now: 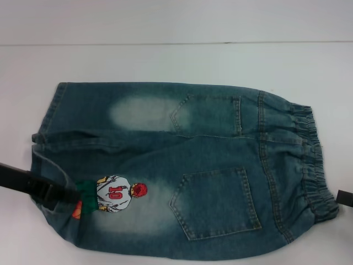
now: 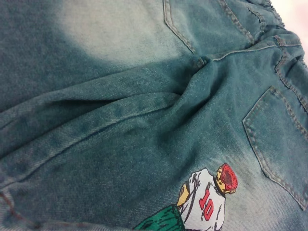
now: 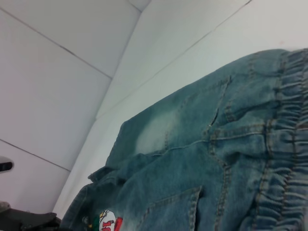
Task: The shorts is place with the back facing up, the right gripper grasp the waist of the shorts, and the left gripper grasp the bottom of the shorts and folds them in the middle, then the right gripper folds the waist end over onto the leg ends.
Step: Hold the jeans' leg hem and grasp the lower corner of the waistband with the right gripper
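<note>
On the white bench (image 1: 165, 61) the shorts (image 1: 182, 165) lie flat and take most of the head view, with the back side up. The elastic waist (image 1: 314, 165) is at 3 o'clock and the two leg ends (image 1: 47, 138) are at 9 o'clock. One leg lies toward 12 o'clock and the other toward 6 o'clock, and the middle seam (image 1: 165, 135) runs between them from 9 to 3 o'clock.

Each leg has a pale washed patch; the upper patch (image 1: 140, 113) is just beside the upper back pocket (image 1: 212, 116). The lower back pocket (image 1: 218, 201) is larger in the view and sits toward 5 o'clock. At 7 o'clock on the lower leg there is a printed figure (image 1: 116, 193) in a white shirt with a red number 10 and a red head. The left wrist view shows the same figure (image 2: 207, 199) close, with folds of denim beside it.

The left gripper (image 1: 52, 193) comes in at 8 o'clock and lies over the bottom edge of the lower leg, touching the fabric just beside the printed figure. Its fingers are closed, and most likely they hold the cloth.

The right gripper (image 1: 345, 197) shows only as a small dark piece at 4 o'clock, just beside the waist. The state of its fingers I cannot tell.
</note>
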`<control>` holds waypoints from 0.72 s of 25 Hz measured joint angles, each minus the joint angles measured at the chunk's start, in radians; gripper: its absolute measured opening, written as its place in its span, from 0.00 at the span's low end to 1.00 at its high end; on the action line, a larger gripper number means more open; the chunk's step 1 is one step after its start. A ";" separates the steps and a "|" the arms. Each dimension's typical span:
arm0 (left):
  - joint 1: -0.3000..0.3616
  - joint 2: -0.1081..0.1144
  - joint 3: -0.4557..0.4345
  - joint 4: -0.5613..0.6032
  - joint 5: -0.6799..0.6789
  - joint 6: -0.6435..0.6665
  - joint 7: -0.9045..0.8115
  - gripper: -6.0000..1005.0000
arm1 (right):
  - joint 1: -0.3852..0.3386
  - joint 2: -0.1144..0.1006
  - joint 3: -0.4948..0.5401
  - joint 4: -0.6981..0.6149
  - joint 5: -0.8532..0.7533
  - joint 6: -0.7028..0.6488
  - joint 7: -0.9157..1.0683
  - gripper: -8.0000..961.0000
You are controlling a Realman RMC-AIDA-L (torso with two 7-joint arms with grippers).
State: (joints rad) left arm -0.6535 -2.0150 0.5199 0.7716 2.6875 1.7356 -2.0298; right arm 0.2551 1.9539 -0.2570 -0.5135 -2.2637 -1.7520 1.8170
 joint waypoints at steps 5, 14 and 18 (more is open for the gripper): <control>-0.001 0.001 0.000 0.000 0.000 -0.001 0.002 0.03 | -0.016 0.000 0.011 0.000 0.001 -0.003 0.000 0.95; -0.007 -0.001 0.002 0.000 0.000 -0.004 0.011 0.03 | -0.004 0.003 -0.001 0.023 -0.005 0.022 0.003 0.95; -0.007 0.000 0.001 0.000 0.000 -0.004 0.011 0.03 | -0.006 0.003 -0.001 0.030 -0.007 0.028 0.005 0.95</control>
State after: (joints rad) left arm -0.6605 -2.0154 0.5210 0.7715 2.6876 1.7318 -2.0186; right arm 0.2493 1.9573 -0.2577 -0.4832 -2.2708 -1.7238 1.8218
